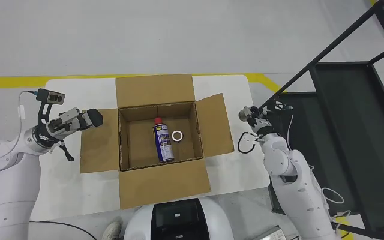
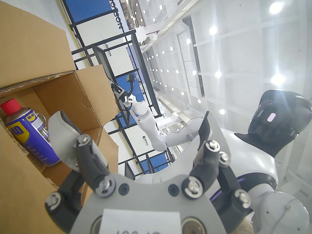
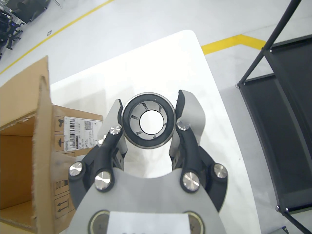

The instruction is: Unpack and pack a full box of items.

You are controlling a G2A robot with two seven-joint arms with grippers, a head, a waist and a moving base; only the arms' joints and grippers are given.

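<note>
- The cardboard box (image 1: 156,90) sits open in the middle of the white bench (image 1: 237,174), all four flaps spread outward.
- Inside it, a blue spray can (image 1: 163,141) with a red cap lies on its side, with a small white ring (image 1: 177,136) just beside it.
- The right tool (image 3: 149,99) is clenched on a dark-rimmed metal ring (image 3: 130,135), over the bench beside the box's right flap.
- The left tool (image 2: 132,120) is released, fingers spread wide, by the box's left flap.
- A black rack (image 1: 342,120) stands to the right of the bench.

Grey floor (image 1: 180,30) with a yellow line (image 1: 264,78); black rack (image 1: 354,108) beside the table (image 1: 66,192).
</note>
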